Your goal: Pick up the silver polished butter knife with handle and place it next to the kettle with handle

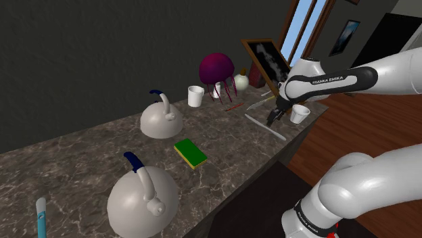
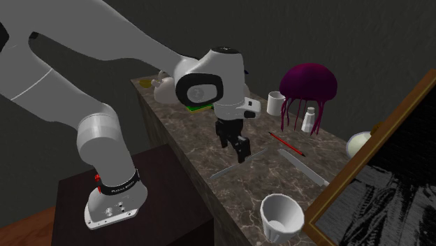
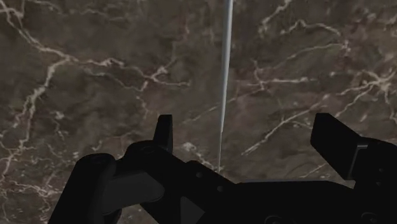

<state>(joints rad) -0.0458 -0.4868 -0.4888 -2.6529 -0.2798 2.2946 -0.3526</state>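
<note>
hand [image 3: 248, 127] wide open and holding nothing, sitting low over the butter knife [image 3: 226, 76], which lies flat on the marble desk [image 3: 95, 76] and runs between the fingers without touching them (close to the desk's stand-side edge, well apart from the nearer kettle [image 1: 162, 122])

Dark marble counter [image 1: 81, 169] | kettle [image 1: 143, 196] | second kettle [image 1: 162, 120] | green sponge [image 1: 191, 153] | butter knife [image 1: 260, 124] | white cup [image 1: 195, 96] | red pencil [image 1: 235, 106]
</note>
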